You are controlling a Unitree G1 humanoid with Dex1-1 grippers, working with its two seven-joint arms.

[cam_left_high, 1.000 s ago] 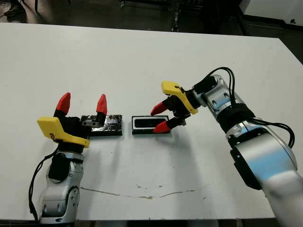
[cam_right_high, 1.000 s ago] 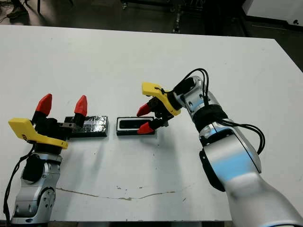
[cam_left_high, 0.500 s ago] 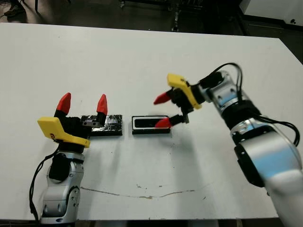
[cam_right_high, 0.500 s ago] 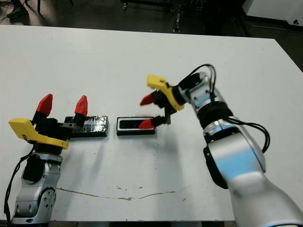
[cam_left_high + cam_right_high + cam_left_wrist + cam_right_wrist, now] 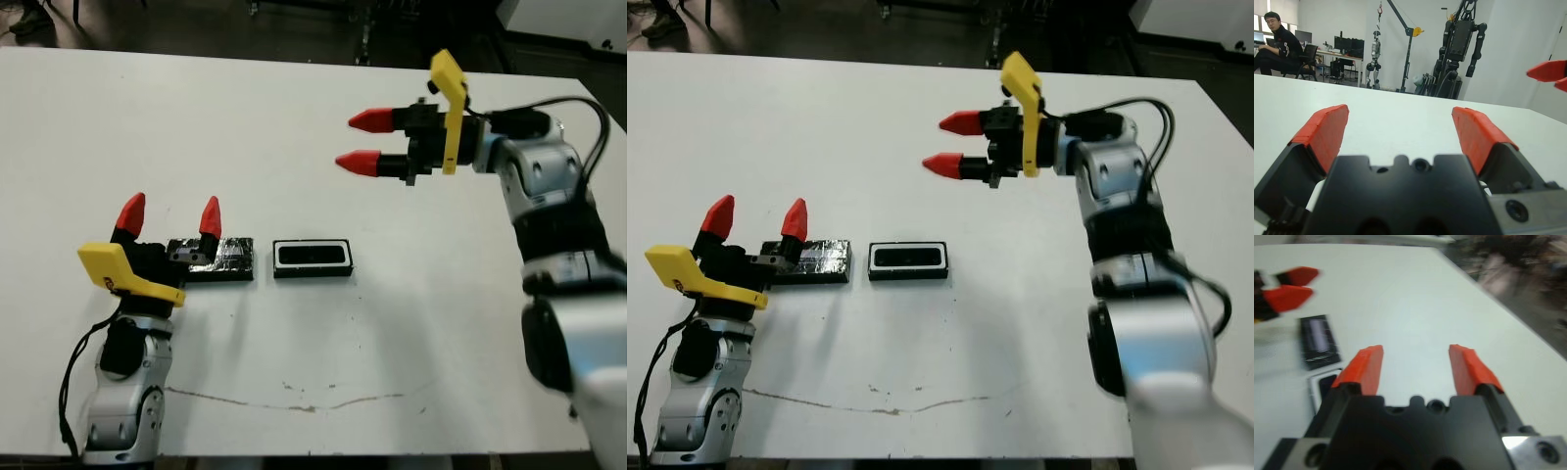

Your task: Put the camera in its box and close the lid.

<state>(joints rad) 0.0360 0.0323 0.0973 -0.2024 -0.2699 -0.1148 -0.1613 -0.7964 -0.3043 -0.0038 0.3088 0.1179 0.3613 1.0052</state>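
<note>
I stand in a robotics lab: humanoid robots hang from stands beyond my white counter, near desks with monitors.

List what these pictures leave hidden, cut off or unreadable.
- Lid: in the eye views the left gripper covers its left end.
- Camera: lies in the box, but whether fully seated is too small to tell.
- Box in the right wrist view: mostly hidden behind the right gripper, and blurred.
- Left wrist view: the left gripper's own body fills the foreground; lid and box do not show.
</note>
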